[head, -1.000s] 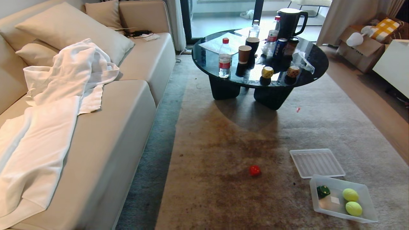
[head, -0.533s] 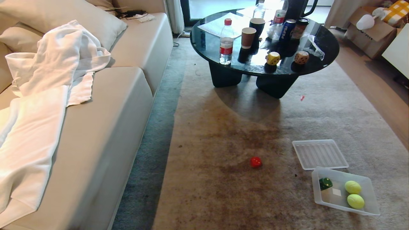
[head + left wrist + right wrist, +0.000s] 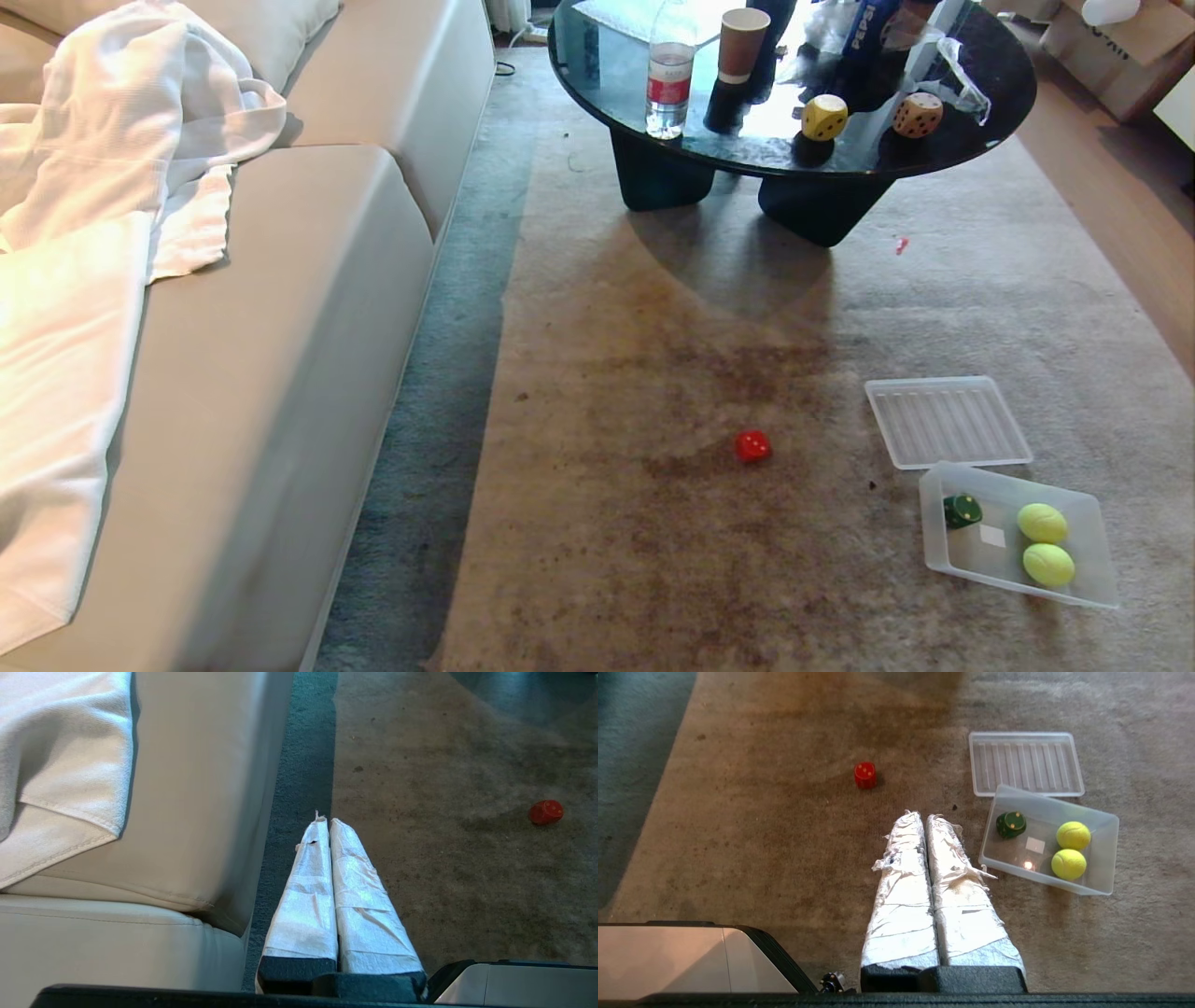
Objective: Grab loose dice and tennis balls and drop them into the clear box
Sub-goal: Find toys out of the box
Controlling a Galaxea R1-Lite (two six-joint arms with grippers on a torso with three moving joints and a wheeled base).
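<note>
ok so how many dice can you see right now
4: red die on the rug, green die in the clear box, yellow die and tan die on the round table.
</note>
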